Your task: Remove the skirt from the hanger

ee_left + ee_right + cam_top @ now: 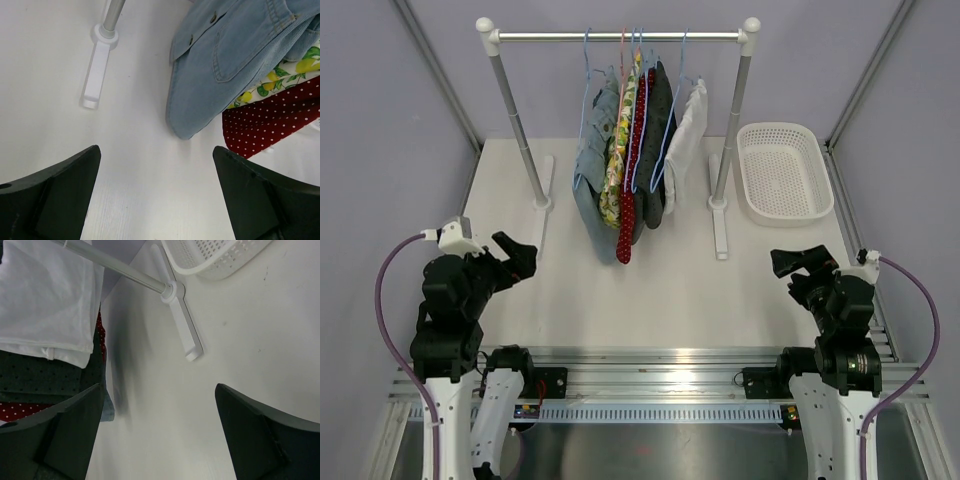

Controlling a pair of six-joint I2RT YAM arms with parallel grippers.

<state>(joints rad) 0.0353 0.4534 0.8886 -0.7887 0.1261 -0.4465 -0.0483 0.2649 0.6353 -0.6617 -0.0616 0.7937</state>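
Observation:
Several garments hang on hangers from the rail (620, 37) of a white rack: a blue denim piece (592, 160), a lemon-print piece (616, 150), a red polka-dot piece (630, 190), a dark dotted piece (655, 140) and a white piece (688, 125). I cannot tell which one is the skirt. My left gripper (520, 256) is open and empty high over the table, left of and nearer than the clothes. In the left wrist view it (156, 150) faces the denim hem (220, 70). My right gripper (788, 263) is open and empty, right of and nearer than the rack.
A white slotted basket (782, 170) stands at the back right. The rack's two posts (520, 130) (732, 120) stand on flat feet (720, 235) that reach toward me. Grey walls enclose the table on three sides.

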